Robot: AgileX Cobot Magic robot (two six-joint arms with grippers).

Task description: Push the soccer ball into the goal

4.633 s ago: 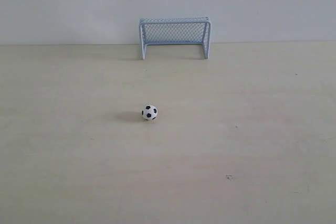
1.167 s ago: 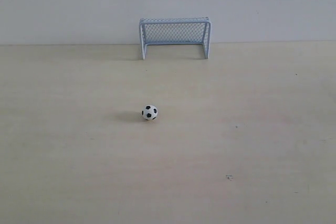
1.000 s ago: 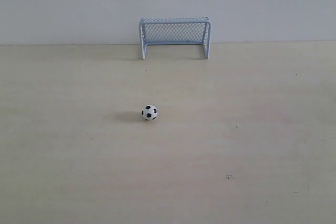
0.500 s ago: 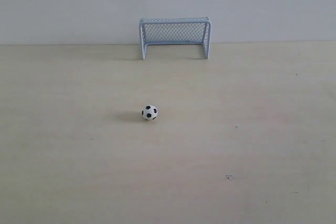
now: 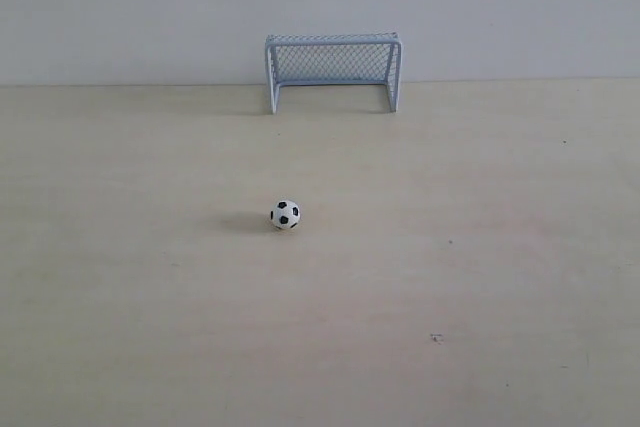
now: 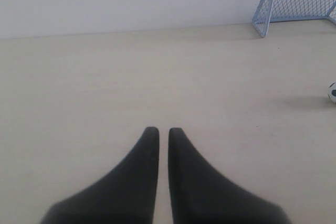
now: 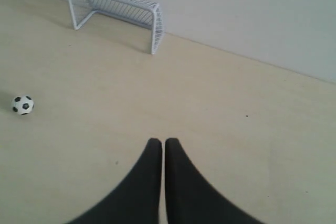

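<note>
- Left gripper [image 6: 163,131]: the two dark fingers stand almost together, with only a thin slit of table showing between the tips. Nothing is held between them.
- Right gripper [image 7: 159,141]: fingers drawn together, the line between them thinner than on the left. Nothing is held.
- Both grippers are over bare table [image 5: 450,277], a pale, wood-toned surface. The tips are well above it, not touching it.
- Ball [image 5: 285,214]: white with black patches. It rests on the table in the open, touched by nothing, and casts a faint shadow to its left in the exterior view.
- Ball and grippers: in the right wrist view the ball lies well apart from the fingertips and off to one side. In the left wrist view it is cut by the picture's edge, again well apart from the tips.
- Goal [image 5: 333,62]: pale blue-white frame with fine mesh. It stands upright at the far side of the table, just in front of the wall [image 5: 150,7], with its mouth facing the exterior camera.
- Ball and goal: the ball is outside the goal, well in front of the mouth. In the exterior view it lines up with the left part of the mouth, just inside the left post. The table between the two is bare.
- The ball is much smaller than the mouth.
- Table marks: a few small dark specks on the right half in the exterior view, away from the ball.
</note>
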